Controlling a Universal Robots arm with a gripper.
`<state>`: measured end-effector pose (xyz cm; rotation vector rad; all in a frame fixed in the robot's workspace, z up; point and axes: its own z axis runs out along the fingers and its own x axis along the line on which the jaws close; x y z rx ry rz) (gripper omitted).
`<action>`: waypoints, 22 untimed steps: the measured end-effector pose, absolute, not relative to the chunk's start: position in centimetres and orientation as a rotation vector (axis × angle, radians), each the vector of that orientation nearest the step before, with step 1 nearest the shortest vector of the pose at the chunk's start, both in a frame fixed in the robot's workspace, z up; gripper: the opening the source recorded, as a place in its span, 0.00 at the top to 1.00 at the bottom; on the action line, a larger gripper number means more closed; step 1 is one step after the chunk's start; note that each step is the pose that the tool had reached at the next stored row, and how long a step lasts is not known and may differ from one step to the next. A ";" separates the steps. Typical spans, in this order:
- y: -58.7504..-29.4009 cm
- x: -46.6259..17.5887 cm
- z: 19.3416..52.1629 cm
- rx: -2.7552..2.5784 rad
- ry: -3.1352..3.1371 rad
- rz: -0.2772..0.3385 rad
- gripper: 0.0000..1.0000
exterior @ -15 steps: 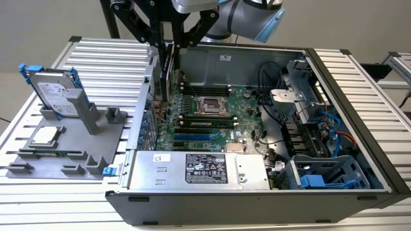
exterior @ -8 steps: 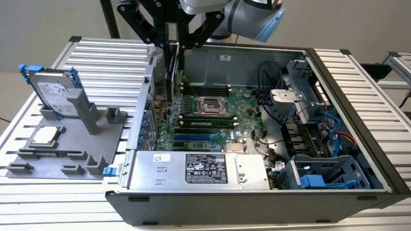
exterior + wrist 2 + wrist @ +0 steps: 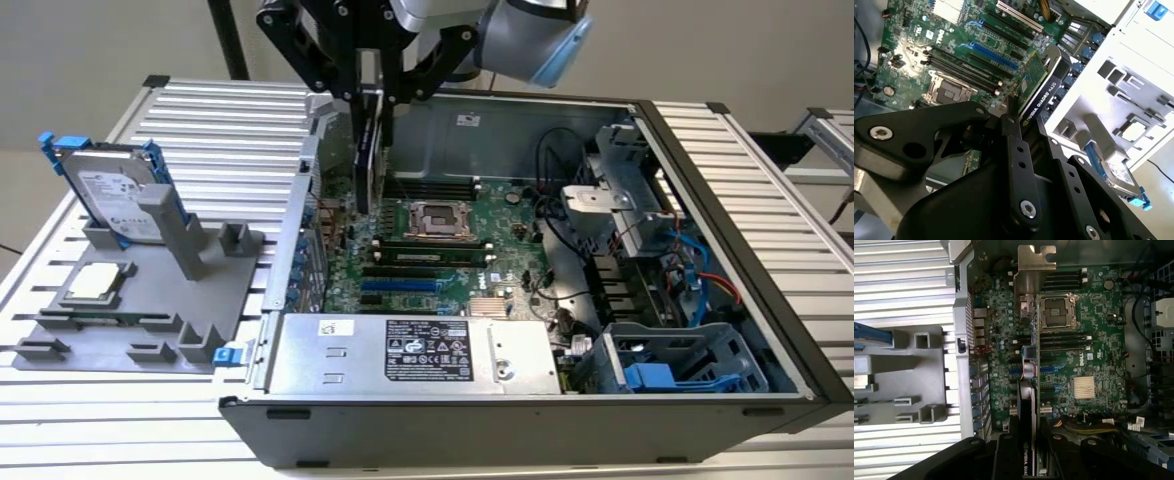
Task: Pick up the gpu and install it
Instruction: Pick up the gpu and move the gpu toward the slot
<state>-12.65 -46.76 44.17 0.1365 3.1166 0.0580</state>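
Observation:
The gpu (image 3: 368,150) hangs on edge, upright, over the open computer case, and my gripper (image 3: 360,88) is shut on its upper edge. Its lower end is well above the motherboard (image 3: 441,250), near the case's rear wall on the exterior view's left. In the second wrist view the gpu (image 3: 1040,87) shows its green board and black shroud between my black fingers (image 3: 1015,137). The first wrist view looks along the gpu (image 3: 1027,405), its silver bracket (image 3: 1036,260) at the far end, above the blue expansion slots (image 3: 1016,371).
A grey fixture (image 3: 134,320) beside the case holds a silver hard drive in a blue frame (image 3: 114,195) and a small square CPU chip (image 3: 96,283). Inside the case are the power supply (image 3: 400,350), the empty CPU socket (image 3: 438,220), cables and the drive cage (image 3: 681,365).

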 end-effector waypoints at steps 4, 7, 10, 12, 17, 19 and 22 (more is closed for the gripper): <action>-46.8 -12.3 44.1 0.136 3.117 0.056 1.00; -46.8 -12.0 44.1 0.136 3.117 0.054 1.00; -46.8 -11.7 44.1 0.136 3.117 0.052 1.00; -46.8 -11.5 44.1 0.136 3.117 0.051 1.00; -46.8 -11.0 44.1 0.136 3.116 0.048 1.00; -46.8 -10.8 44.1 0.136 3.117 0.046 1.00; -46.7 -10.6 44.0 0.136 3.116 0.044 1.00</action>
